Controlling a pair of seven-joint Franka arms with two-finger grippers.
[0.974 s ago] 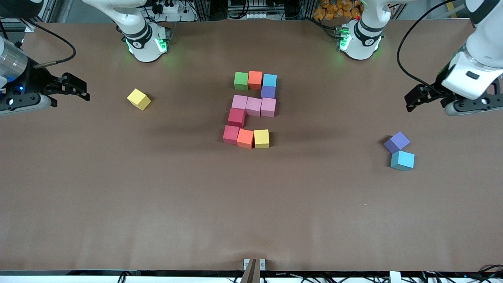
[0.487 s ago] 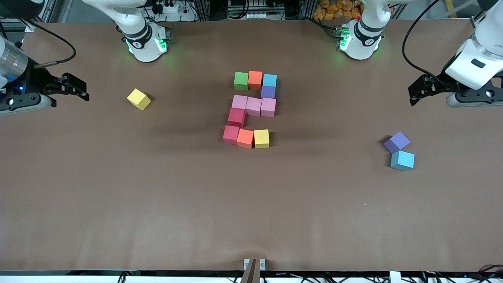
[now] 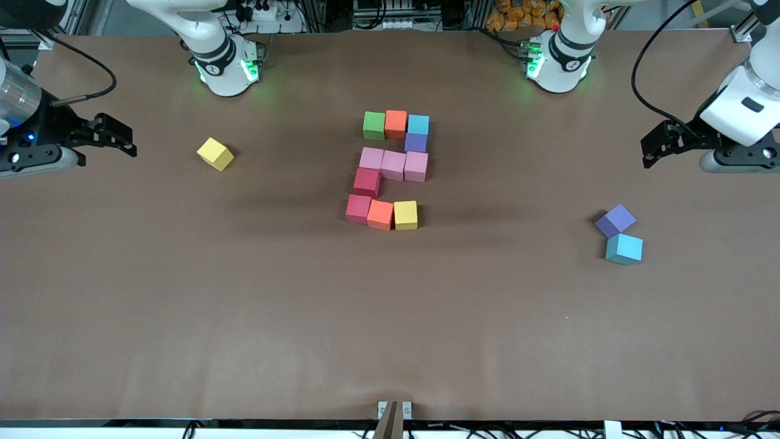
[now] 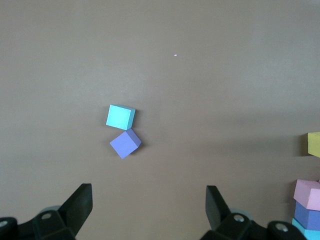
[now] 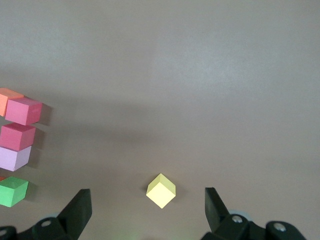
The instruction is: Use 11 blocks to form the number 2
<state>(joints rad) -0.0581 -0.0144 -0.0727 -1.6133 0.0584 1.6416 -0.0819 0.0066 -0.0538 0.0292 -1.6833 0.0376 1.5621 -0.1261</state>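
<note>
Eleven blocks (image 3: 390, 171) already lie as the number 2 (image 3: 391, 166) mid-counter (image 3: 390, 317), edges slightly uneven. Three spares sit apart: a yellow block (image 3: 215, 153) toward the right arm's end, a purple block (image 3: 615, 220) touching a blue block (image 3: 624, 249) toward the left arm's. Left gripper (image 3: 655, 146) and right gripper (image 3: 119, 139) hover at the counter's ends, fingers wide, empty. Forming looks done; next, probably only parking.
</note>
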